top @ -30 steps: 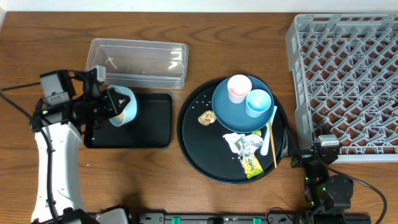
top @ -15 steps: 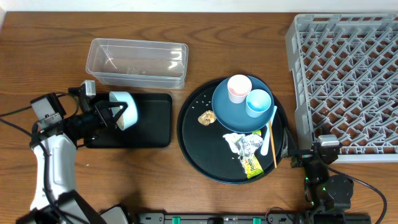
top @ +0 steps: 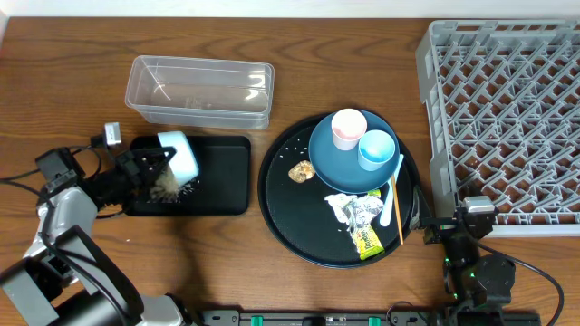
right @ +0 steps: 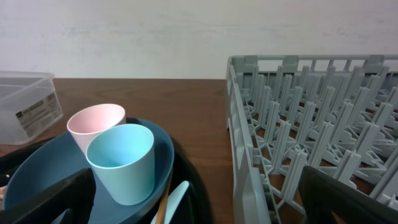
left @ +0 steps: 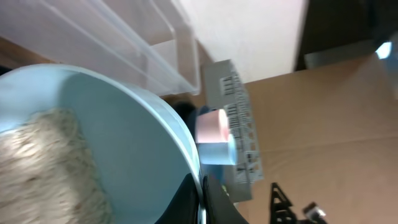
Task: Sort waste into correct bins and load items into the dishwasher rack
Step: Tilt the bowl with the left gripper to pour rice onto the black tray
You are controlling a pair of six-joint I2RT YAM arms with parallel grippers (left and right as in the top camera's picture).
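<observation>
Light blue bowl tipped, mouth toward black tray

Table: brown wood grain, evenly lit. Wall: plain white, directly behind the table. Brown panel, possibly cardboard, shows blurred in the left wrist view.

The label on the clear tub carries print too small to read.

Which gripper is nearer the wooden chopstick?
Right. The right gripper sits just beside the chopstick at the round tray's edge; the left gripper is far off, holding the light blue bowl over the black tray.
</observation>
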